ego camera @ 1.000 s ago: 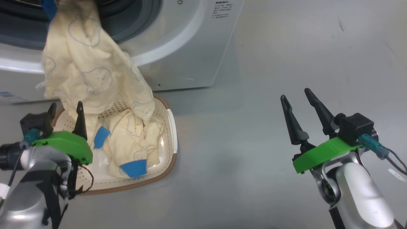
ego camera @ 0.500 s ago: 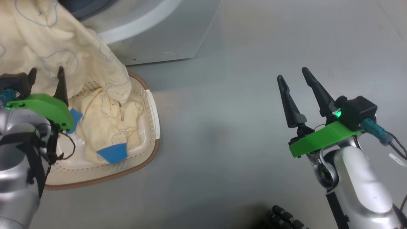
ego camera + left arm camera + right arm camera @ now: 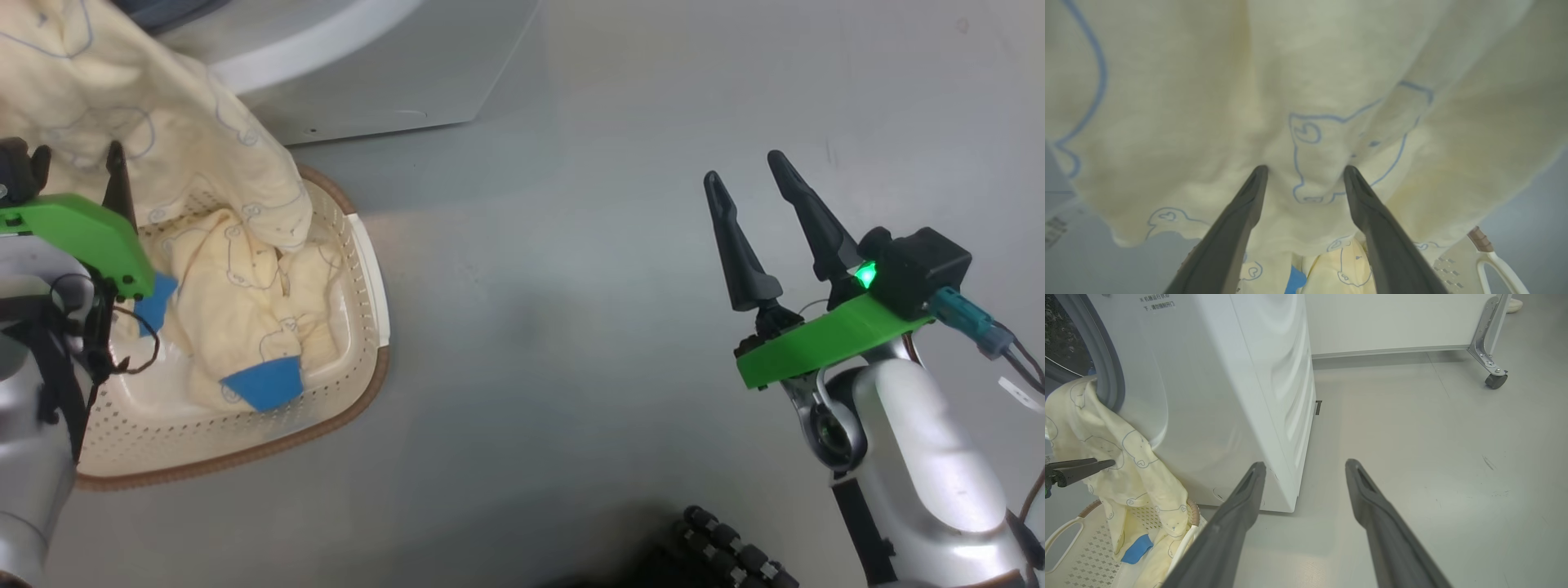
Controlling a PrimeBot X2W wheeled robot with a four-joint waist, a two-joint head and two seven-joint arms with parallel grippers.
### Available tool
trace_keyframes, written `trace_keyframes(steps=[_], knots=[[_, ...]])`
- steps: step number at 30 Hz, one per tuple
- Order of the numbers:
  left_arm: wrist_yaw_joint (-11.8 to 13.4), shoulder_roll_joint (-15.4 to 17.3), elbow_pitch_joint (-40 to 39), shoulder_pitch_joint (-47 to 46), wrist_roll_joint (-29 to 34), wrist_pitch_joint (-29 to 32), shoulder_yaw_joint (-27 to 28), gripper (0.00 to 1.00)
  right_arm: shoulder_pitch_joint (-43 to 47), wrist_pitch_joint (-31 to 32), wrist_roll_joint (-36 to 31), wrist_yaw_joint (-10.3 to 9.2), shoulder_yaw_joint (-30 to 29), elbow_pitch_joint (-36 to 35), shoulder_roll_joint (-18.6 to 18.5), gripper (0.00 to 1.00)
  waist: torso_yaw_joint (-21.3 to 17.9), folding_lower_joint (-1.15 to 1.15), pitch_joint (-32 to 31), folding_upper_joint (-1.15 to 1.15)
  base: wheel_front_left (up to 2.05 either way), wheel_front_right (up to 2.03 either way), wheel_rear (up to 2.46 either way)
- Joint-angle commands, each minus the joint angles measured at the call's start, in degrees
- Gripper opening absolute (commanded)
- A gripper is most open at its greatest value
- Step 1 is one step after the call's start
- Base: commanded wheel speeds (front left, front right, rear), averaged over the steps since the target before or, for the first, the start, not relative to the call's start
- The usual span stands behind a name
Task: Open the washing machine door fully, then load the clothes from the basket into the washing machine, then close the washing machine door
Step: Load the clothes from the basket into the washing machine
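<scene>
In the right wrist view, clothes from washing machine down to basket

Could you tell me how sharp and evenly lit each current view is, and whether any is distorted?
Head view: soft, even light, hazy, a green lamp glowing by the right gripper. Left wrist view: the hanging garment is close and soft-focused. Right wrist view: crisp, but edges of the washing machine bow from the wide lens.

Smooth grey floor carries the cream basket just beside the white washing machine; a castor stands well apart.
</scene>
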Motion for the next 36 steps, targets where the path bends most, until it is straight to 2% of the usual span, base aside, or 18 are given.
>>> trace_keyframes(steps=[1, 3, 4, 5, 6, 7, 19, 28, 36], knots=[[-0.11, 2.14, 0.19, -1.89, -0.32, 0.03, 1.11, 1.00, -0.20, -0.54, 0.55, 0.21, 1.05, -1.91, -0.46, 1.00, -0.30, 0.00, 0.33, 0.00, 0.00, 0.00, 0.00], [-0.14, 1.97, 1.38, -2.67, -0.82, 0.51, 1.27, 1.00, -0.37, -0.54, 0.71, 0.21, 1.16, -1.99, -0.46, 1.00, -0.58, 0.00, 0.58, 0.00, 0.00, 0.00, 0.00], [-0.15, 1.97, 1.83, -3.08, -0.88, 0.50, 1.23, 0.79, -0.44, -0.54, 0.82, 0.21, 1.20, -2.01, -0.46, 1.00, -0.72, 0.00, 0.71, 0.00, 0.00, 0.00, 0.00], [-0.17, 1.90, 2.34, -3.38, -1.15, 0.54, 1.37, 0.40, -0.48, -0.54, 0.89, 0.21, 1.19, -2.02, -0.46, 1.00, -0.85, 0.00, 0.77, 0.00, 0.00, 0.00, 0.00], [-0.17, 1.87, 2.82, -3.64, -1.26, 0.49, 1.39, 0.26, -0.50, -0.54, 0.94, 0.21, 1.18, -2.03, -0.46, 1.00, -0.97, 0.00, 0.81, 0.00, 0.00, 0.00, 0.00], [-0.18, 1.89, 3.27, -3.89, -1.32, 0.43, 1.37, 0.00, -0.50, -0.54, 0.99, 0.21, 1.18, -2.06, -0.46, 1.00, -1.12, 0.00, 0.88, 0.00, 0.00, 0.00, 0.00], [-0.27, 0.64, 6.38, -4.92, -2.13, 0.03, 0.71, 0.00, -0.05, -0.54, 0.54, 0.21, 0.04, -2.02, -0.46, 1.00, -0.26, 0.00, 0.44, 0.00, 0.00, 0.00, 0.00], [-0.36, -1.21, 5.13, -4.26, -2.31, -0.39, -1.05, 0.00, 0.87, -0.54, -0.84, 0.21, -1.62, -1.72, -0.46, 1.00, 3.18, 0.00, -1.56, 0.00, 0.00, 0.00, 0.00], [-0.39, -0.40, 1.35, -3.94, -2.06, 1.57, -3.67, 0.00, 1.93, -0.54, -2.05, 0.21, -2.84, -1.24, -0.46, 1.00, 6.04, 0.00, -4.32, 0.00, 0.00, 0.00, 0.00]])
